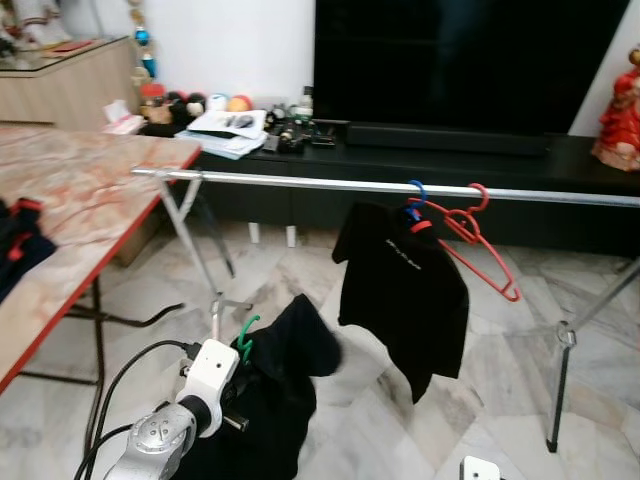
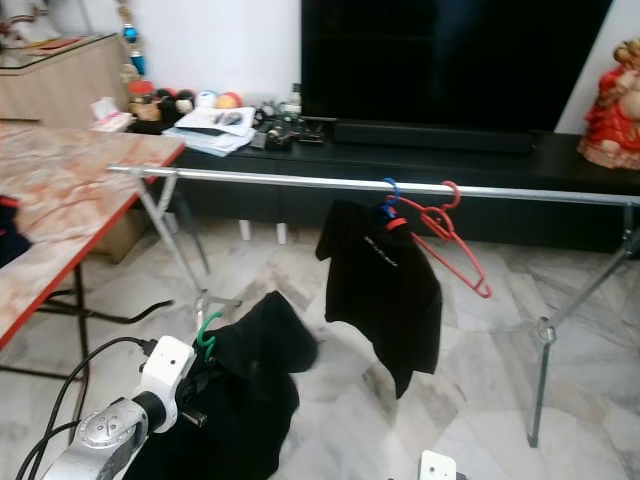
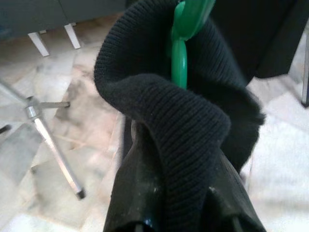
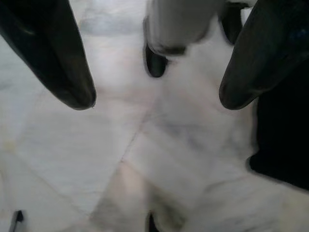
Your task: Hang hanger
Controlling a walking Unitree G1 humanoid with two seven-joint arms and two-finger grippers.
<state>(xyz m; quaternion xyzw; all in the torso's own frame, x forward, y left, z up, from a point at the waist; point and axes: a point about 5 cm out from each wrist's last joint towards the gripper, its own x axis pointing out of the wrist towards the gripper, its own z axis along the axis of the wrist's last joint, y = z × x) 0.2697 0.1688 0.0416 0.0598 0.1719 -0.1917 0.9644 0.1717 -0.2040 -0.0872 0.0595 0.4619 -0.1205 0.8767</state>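
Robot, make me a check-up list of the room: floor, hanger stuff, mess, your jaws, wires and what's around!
Surface: pale marble floor, bare where it shows.
Job's things: green hanger carrying a black garment, low at the left; silver rail on folding legs, with a black shirt on a blue hanger and a bare red hanger beside it.
Clutter: balls, papers and small items on the black TV bench; dark cloth at the marble table edge.
Grippers: left gripper, jaws shut on the garment at the green hanger's neck; right gripper, jaws open over the floor, holding nothing.
Cables: black cables along the left arm.
Surroundings: dark TV, red figurine, wooden cabinet.
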